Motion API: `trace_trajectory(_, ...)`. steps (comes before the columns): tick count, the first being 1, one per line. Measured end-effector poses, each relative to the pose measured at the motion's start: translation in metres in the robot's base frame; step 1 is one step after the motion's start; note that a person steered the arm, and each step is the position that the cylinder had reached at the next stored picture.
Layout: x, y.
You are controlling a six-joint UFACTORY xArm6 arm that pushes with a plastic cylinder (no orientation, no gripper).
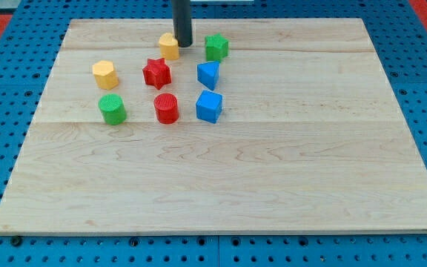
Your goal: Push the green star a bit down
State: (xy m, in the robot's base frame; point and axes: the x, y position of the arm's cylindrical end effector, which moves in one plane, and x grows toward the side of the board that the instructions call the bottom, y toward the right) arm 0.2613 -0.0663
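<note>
The green star (216, 47) lies near the view's top, right of centre-left. My tip (183, 44) is the lower end of a dark rod coming down from the view's top. It stands left of the green star with a gap between them, and touches or nearly touches the right side of a yellow block (169, 46).
Below are a red star (156, 73), a blue block (208, 74), a blue cube (209, 106), a red cylinder (167, 108), a green cylinder (113, 109) and a yellow hexagonal block (104, 74). All sit on a wooden board (273, 170) over a blue pegboard.
</note>
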Motion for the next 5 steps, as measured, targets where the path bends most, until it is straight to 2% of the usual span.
trace_trajectory(2, -0.022, -0.004)
trace_trajectory(3, -0.050, 0.031)
trace_trajectory(4, -0.050, 0.076)
trace_trajectory(5, -0.026, 0.082)
